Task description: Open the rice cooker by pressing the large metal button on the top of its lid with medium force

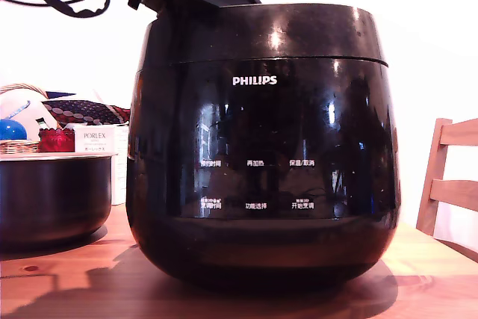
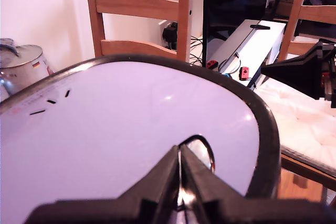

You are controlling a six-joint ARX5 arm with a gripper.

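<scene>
Exterior view: the rice cooker [image 1: 261,155] fills the centre of the frame on a wooden table [image 1: 67,278], its lid [image 1: 272,31] down. White "PHILIPS" sits high on its glossy black front, with two rows of white Chinese labels lower down, too small to read surely. At centre left, a white box [image 1: 95,140] reads "PORLEX", behind a dark pot [image 1: 52,199]. Wrist view: the gripper [image 2: 180,174] rests its clenched jaws on the lid, touching a metal button [image 2: 202,148] at lower centre.
</scene>
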